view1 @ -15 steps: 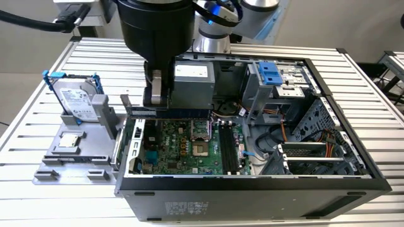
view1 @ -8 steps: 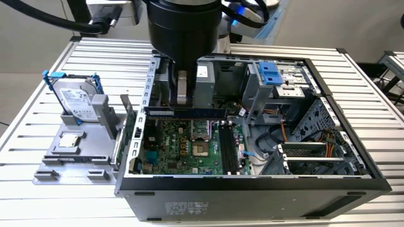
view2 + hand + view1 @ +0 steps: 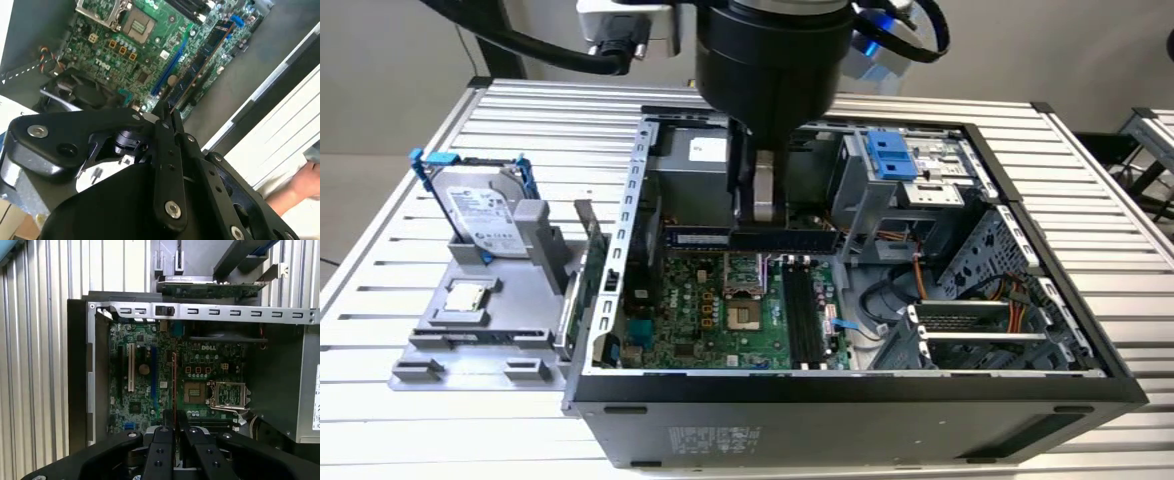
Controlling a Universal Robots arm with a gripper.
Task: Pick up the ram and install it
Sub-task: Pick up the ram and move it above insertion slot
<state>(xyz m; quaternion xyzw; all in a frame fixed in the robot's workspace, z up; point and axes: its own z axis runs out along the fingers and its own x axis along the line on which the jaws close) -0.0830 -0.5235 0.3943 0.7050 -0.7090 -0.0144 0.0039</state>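
Where the two black fingers (image 3: pixel 162 445) of the gripper (image 3: pixel 175 426) come together, they pinch the middle of the ram (image 3: pixel 174 385), which appears edge-on as a thin reddish line in the first wrist view. Seen from the second wrist view, the ram (image 3: pixel 206 52) runs away from the gripper (image 3: pixel 167 114) as a long dark strip, held on its edge and clear of the board beneath. Below it lies the green motherboard (image 3: pixel 142 395), with the square processor socket (image 3: pixel 194 391) to one side of the strip and a white expansion slot (image 3: pixel 131 367) and a blue expansion slot (image 3: pixel 152 371) to the other, both running parallel to it. In the exterior view, the gripper (image 3: pixel 761 215) hangs from the black arm (image 3: pixel 767 60) into the open computer case (image 3: pixel 854 385), and the ram (image 3: pixel 707 238) sits level across the far end of the motherboard (image 3: pixel 700 310), lying crosswise to the black memory slots (image 3: pixel 803 320) and apart from them. Beyond the ram stands a drive cage with a blue clip (image 3: pixel 887 155). Outside the case, towards the exterior view's left, a grey tray (image 3: pixel 467 372) rests on the ribbed metal table (image 3: pixel 400 430); it carries a small square silver chip (image 3: pixel 464 297) and, farther back, an upright hard drive (image 3: pixel 487 215) with blue clips.
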